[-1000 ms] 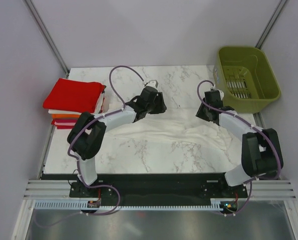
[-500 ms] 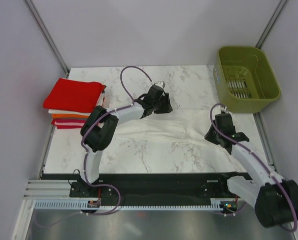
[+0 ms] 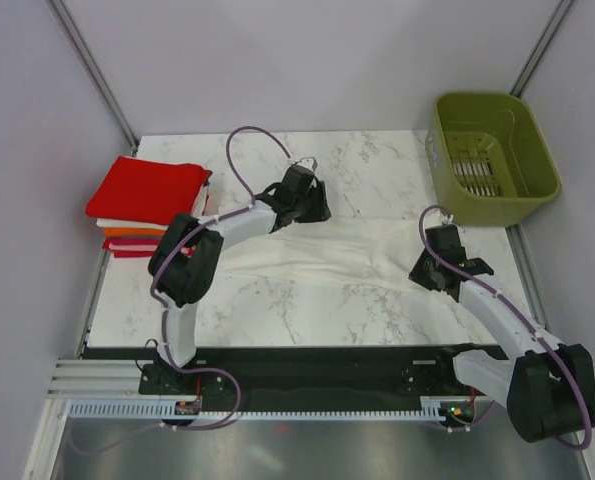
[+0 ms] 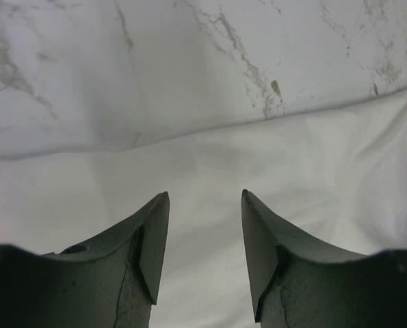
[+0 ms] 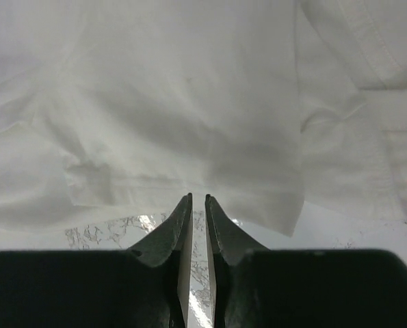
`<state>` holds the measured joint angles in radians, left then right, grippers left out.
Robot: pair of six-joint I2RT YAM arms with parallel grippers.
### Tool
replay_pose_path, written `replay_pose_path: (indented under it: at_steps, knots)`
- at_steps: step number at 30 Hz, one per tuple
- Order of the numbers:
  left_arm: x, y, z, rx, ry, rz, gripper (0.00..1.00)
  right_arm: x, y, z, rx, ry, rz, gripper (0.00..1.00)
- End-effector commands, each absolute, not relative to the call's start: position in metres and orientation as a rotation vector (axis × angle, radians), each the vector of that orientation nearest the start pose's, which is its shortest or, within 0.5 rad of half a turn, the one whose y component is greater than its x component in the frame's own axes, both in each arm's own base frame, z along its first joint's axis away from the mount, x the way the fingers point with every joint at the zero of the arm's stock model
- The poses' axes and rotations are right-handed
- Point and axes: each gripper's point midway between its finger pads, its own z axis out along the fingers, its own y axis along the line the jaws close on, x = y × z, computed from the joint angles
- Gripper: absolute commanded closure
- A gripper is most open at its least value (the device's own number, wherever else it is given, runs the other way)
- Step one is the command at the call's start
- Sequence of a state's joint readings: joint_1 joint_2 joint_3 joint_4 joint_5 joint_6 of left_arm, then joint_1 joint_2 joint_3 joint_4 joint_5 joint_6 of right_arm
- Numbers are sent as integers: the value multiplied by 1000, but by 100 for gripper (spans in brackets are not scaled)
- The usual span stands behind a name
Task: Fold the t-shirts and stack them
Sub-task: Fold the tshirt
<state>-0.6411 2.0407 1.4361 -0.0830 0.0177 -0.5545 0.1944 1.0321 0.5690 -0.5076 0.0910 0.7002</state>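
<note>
A large white t-shirt (image 3: 337,255) lies spread and wrinkled across the middle of the marble table (image 3: 307,315). My left gripper (image 3: 307,197) hovers over its far left edge, open. In the left wrist view the white t-shirt (image 4: 210,164) shows between the spread left gripper (image 4: 204,195) tips. My right gripper (image 3: 424,272) is at the shirt's near right edge. In the right wrist view the right gripper (image 5: 198,196) has only a thin gap, with marble showing through it. Its tips reach the hem of the white t-shirt (image 5: 189,89). Folded t-shirts (image 3: 147,195), red on top, are stacked at the far left.
An olive-green basket (image 3: 492,155) stands at the far right corner, partly off the table. The folded stack sits by the table's left edge. Purple cables loop above both arms.
My right arm has swung from the far side of the shirt to its near right edge, and its jaws have narrowed. The left gripper has stayed about where it was, still open.
</note>
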Motion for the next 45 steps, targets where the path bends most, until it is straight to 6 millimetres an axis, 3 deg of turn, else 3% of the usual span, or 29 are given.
replay_pose_path:
  at_steps: [1,3,4,7,9,10,12,19,24,25,31,35,37,38,40,42,43,45]
  knots:
    - [427,-312,135,120,2213,-562,46,277,52,81,663,2362,184,81]
    - [424,-293,136,108,2210,-478,46,288,49,86,643,2341,158,81]
    - [423,-285,146,95,2191,-462,47,290,48,83,641,2347,141,83]
    - [427,-257,142,37,2225,-398,52,301,46,83,624,2344,112,100]
    - [432,-236,137,-23,2249,-377,69,308,45,86,622,2333,100,100]
    - [435,-227,135,-50,2255,-366,82,310,44,84,625,2329,91,100]
    - [441,-201,128,-137,2274,-342,97,316,43,85,632,2307,91,100]
    - [458,-141,93,-298,2365,-222,98,332,49,68,642,2342,95,100]
    - [462,-125,67,-326,2428,-111,98,347,49,53,679,2352,63,100]
    - [461,-124,54,-328,2457,-86,98,348,48,45,687,2372,43,100]
    - [450,-105,16,-510,2562,40,98,365,51,26,715,2401,15,100]
    - [424,-98,-4,-661,2601,54,98,382,54,14,727,2409,11,100]
    - [412,-96,-3,-685,2590,87,98,385,54,-1,740,2440,-14,100]
    - [397,-91,-11,-725,2601,122,98,396,56,2,747,2423,-6,100]
    - [389,-92,-3,-745,2582,101,98,404,56,-11,759,2442,-28,100]
    - [375,-94,-1,-732,2594,96,98,430,61,-4,752,2424,5,100]
    - [371,-96,0,-730,2596,89,98,436,62,-16,744,2453,-9,100]
    - [356,-101,0,-716,2613,79,98,465,66,-5,730,2430,9,100]
